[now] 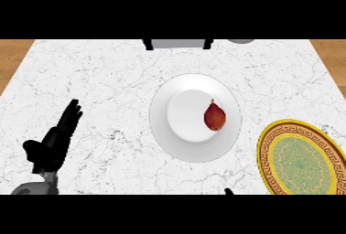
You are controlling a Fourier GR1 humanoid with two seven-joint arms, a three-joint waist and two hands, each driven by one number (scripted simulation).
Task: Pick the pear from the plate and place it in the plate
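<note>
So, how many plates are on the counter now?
2. The white plate sits in the middle of the counter, holding the pear. The gold-rimmed plate lies at the near right, cut off by the view's edge. No other shows.

Kitchen, white marble counter (101, 82), two dinner plates (194, 146), wood floor (13, 55)

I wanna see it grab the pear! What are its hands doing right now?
Left hand: open, holding nothing.
Right hand: barely in view, cannot tell.
</note>
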